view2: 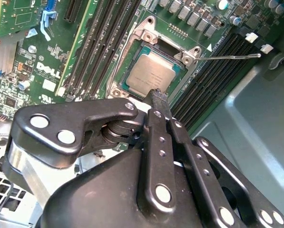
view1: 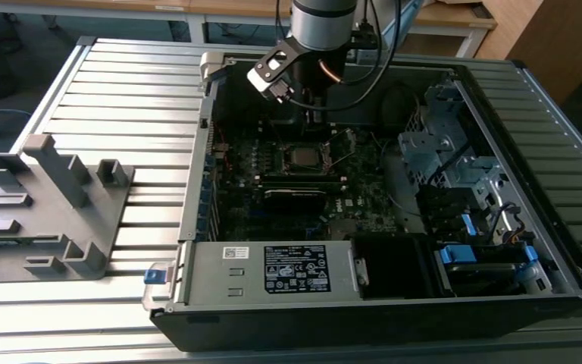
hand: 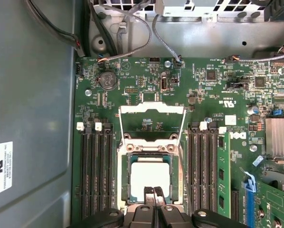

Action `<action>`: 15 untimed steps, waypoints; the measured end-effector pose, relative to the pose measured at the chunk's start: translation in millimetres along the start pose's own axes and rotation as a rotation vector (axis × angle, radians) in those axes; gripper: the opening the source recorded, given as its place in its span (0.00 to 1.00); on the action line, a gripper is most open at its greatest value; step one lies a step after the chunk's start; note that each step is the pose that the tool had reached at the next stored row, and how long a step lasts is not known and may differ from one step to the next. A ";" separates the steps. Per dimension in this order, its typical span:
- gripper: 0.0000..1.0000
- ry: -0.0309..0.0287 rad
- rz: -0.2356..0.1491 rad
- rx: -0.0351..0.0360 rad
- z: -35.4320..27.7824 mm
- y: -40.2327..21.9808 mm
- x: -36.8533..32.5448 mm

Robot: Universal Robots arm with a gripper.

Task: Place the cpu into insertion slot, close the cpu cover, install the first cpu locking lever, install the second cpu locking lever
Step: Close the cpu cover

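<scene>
Your end effector (hand: 153,194) hangs over the cpu (hand: 149,173). Its two fingers are pressed close together, and you can see nothing between them. The cpu lies flat in its slot on the green board (hand: 203,95). The cpu cover (hand: 151,109) is flipped open beside the slot, not over the cpu.

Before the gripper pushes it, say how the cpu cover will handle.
The cpu cover is a thin metal frame with an open window, so probably light but stiff. It is open, joined to the socket at one edge, so a push should swing it, not slide it. Its bare metal may be slippery.
</scene>
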State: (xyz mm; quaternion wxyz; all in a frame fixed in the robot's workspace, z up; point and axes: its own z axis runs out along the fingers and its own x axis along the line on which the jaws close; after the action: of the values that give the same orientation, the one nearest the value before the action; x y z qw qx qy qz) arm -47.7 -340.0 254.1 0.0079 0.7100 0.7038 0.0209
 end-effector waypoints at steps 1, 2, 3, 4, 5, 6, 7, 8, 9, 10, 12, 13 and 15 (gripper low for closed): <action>0.11 0.0000 0.000 0.0000 -1.2 0.0 0.0; 0.11 0.0000 0.000 0.0000 -2.2 0.1 0.0; 0.11 0.0000 0.000 0.0000 -3.4 0.1 0.1; 0.11 -0.0001 0.000 0.0000 -4.4 0.2 0.1; 0.11 -0.0001 0.000 0.0001 -5.1 0.2 0.1; 0.11 0.0000 0.000 0.0000 -5.5 0.2 0.1; 0.11 0.0001 0.000 -0.0001 -5.7 0.2 0.1; 0.11 0.0001 0.000 -0.0001 -5.9 0.2 0.1; 0.11 0.0002 0.000 -0.0001 -5.9 0.3 0.1; 0.11 0.0002 0.000 -0.0001 -6.0 0.3 0.1; 0.11 0.0000 0.000 0.0001 -6.1 0.7 0.1; 0.11 -0.0002 0.000 0.0002 -6.1 1.7 0.1; 0.11 -0.0002 0.000 0.0001 -6.0 4.2 0.1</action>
State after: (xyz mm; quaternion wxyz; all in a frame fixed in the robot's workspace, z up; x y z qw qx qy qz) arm -43.7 -340.0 260.3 0.0079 0.7100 0.7038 0.0208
